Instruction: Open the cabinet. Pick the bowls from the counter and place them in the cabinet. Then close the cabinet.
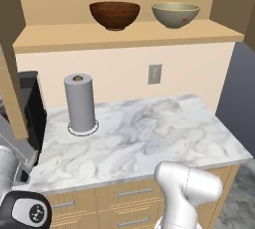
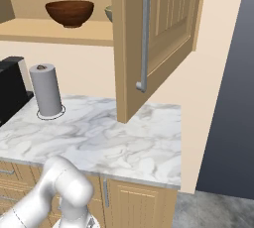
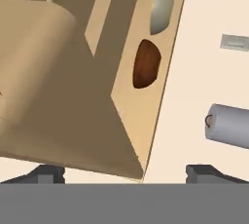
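Both cabinet [image 1: 124,34] doors stand open. On its wooden shelf the dark brown bowl [image 1: 114,14] sits just beside the pale bowl [image 1: 175,14], the pale one at its 3 o'clock in the left base view; they look apart, though the narrow gap is hard to judge. The right door [image 2: 154,38], with its long grey handle [image 2: 144,33], hangs out over the marble worktop [image 1: 144,133]. A paper towel roll [image 1: 79,102] stands upright at the worktop's 10 o'clock. The tool [image 3: 125,172] is spread wide, holding nothing, facing the shelf.
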Controlling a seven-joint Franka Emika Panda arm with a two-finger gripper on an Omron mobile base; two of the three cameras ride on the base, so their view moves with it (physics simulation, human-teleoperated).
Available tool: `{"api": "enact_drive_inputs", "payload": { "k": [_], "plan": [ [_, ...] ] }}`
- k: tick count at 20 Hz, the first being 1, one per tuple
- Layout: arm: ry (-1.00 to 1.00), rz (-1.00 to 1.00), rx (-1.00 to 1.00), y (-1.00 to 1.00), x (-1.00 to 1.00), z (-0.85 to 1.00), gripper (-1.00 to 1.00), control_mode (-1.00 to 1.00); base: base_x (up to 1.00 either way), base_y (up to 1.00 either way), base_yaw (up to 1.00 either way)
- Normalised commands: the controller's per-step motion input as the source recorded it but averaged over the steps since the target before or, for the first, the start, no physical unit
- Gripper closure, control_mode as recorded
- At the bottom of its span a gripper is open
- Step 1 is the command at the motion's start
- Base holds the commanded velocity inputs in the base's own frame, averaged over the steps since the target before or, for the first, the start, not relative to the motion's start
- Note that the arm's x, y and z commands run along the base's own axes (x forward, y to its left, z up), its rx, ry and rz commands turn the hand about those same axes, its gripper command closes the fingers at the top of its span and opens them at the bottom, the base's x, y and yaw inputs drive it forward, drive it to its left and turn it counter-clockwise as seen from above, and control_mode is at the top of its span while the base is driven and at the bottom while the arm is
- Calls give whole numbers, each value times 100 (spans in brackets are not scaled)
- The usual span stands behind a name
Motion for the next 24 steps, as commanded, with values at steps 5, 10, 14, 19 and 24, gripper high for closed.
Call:
{"api": "enact_drive_inputs", "payload": {
  "k": [5,10,14,19,24],
  "plan": [
    [-24,-26,42,-7,0,-1,-100,-100,0,0,0],
    [-16,-30,46,-33,0,4,-100,-100,0,0,0],
    [-3,-30,53,-59,11,17,-100,-100,0,0,0],
    [0,-28,57,-71,25,23,-100,-100,0,0,0],
    [-3,-21,57,-64,27,19,-100,-100,0,0,0]
  ]
}}
